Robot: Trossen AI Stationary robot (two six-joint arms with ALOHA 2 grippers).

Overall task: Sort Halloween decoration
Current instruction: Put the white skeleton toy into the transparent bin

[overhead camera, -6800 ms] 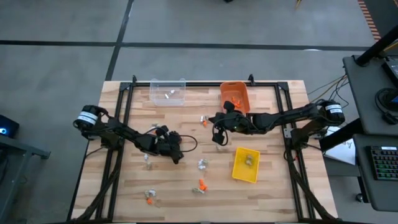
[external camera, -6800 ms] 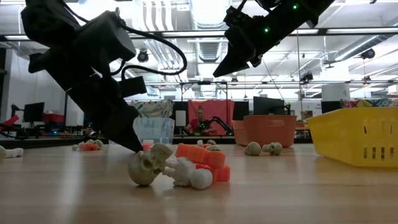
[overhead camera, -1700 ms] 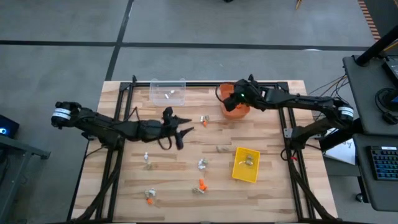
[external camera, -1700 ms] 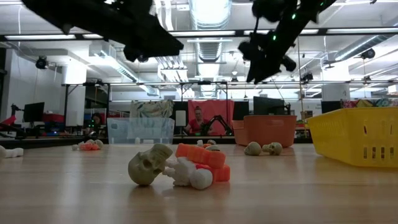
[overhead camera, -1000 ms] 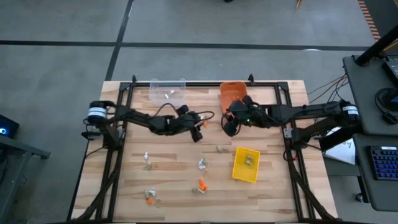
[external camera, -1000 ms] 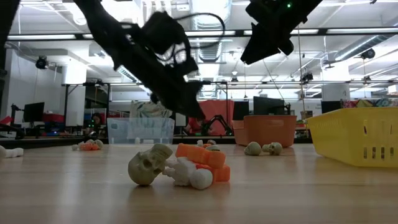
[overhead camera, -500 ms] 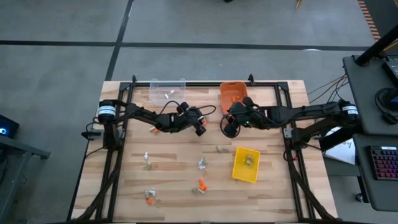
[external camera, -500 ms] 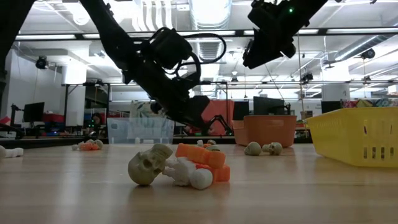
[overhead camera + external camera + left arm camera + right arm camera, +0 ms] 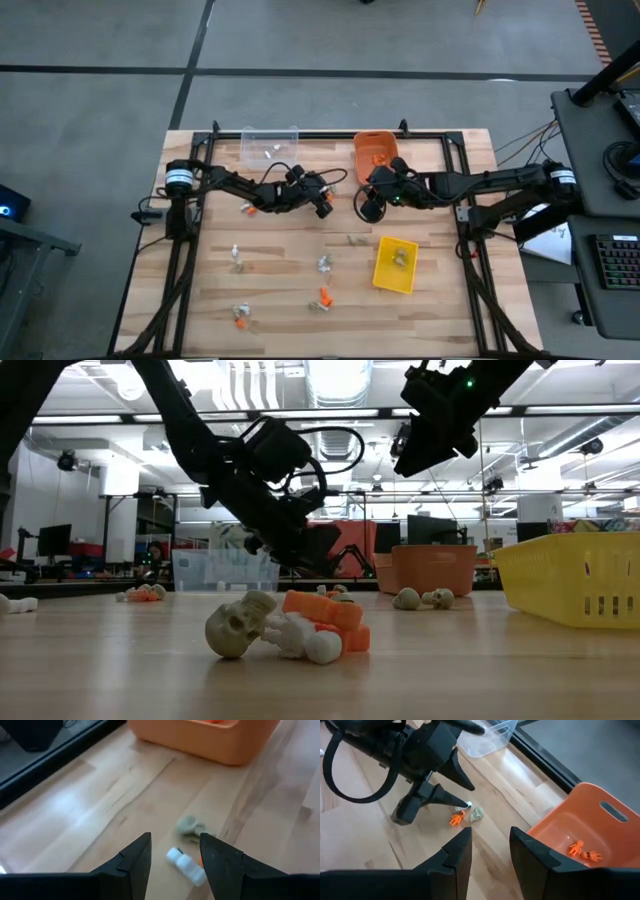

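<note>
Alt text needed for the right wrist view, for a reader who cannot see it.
The left gripper, jaws open, points down at a tiny orange trinket, a white trinket and a dull tan-grey trinket clustered on the wooden table. The right gripper frames the foreground, empty. An orange plastic bin holding two orange figures sits nearby; a clear plastic bin lies beyond.

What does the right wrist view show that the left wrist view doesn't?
Only the right wrist view: the left claw from outside, open over the trinkets, an orange trinket beside them, the clear bin, and two orange figures inside the orange bin. Only the left wrist view: the white trinket close between the open fingers. Both: the tan-grey trinket and the orange bin.
</note>
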